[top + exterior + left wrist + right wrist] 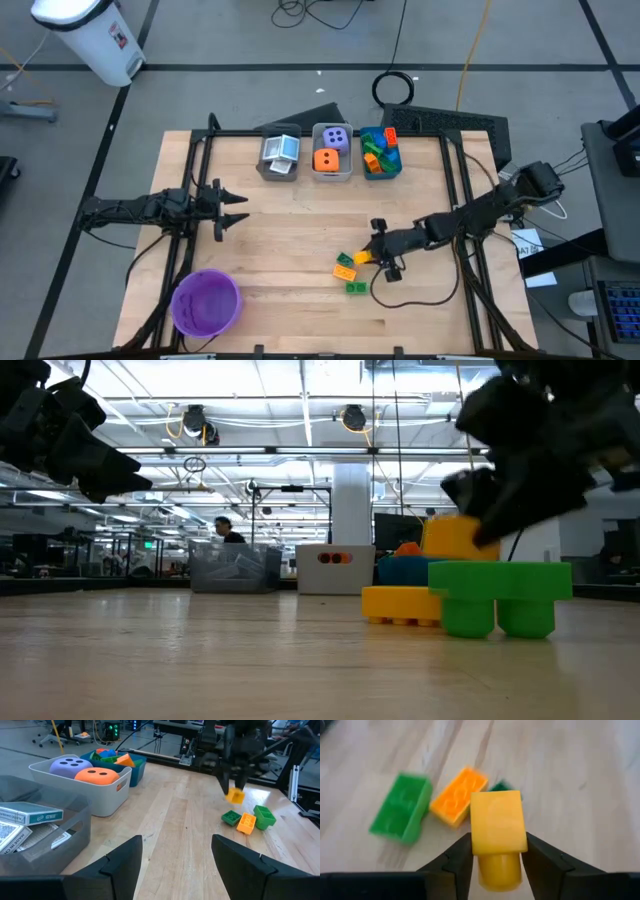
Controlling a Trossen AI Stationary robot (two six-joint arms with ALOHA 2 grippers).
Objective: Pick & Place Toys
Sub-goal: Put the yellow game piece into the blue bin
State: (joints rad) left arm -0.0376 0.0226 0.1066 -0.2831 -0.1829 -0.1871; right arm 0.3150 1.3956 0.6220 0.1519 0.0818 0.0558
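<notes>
— Where was the right gripper [496, 865], and what did it have?

— It hung low over the wooden table [300, 250], towards that table's right side, its two dark fingers pressed against the sides of a small yellow plastic building brick [497, 837]. The low view showed that brick lifted clear of the boards.

— And the other loose bricks?

— Three lay just beside it on the table: an orange-yellow studded brick [458, 796], a bright green brick [402, 808] next to it, and a darker green one [356, 288] a little apart.

— The left gripper [175, 855]?

— It waited above the table's left side, jaws parted and holding nothing.

— What filled the bins?

— At the far edge, a grey bin [279, 156] held white-and-teal card packs [31, 815]; their printing was probably a brand name, but too small to read. A white bin [333, 153] held a purple die [70, 766] and an orange die [97, 776], both with dark dots. A blue bin [381, 152] held mixed coloured bricks. A round purple bowl [205, 302] stood near the front left corner.
</notes>
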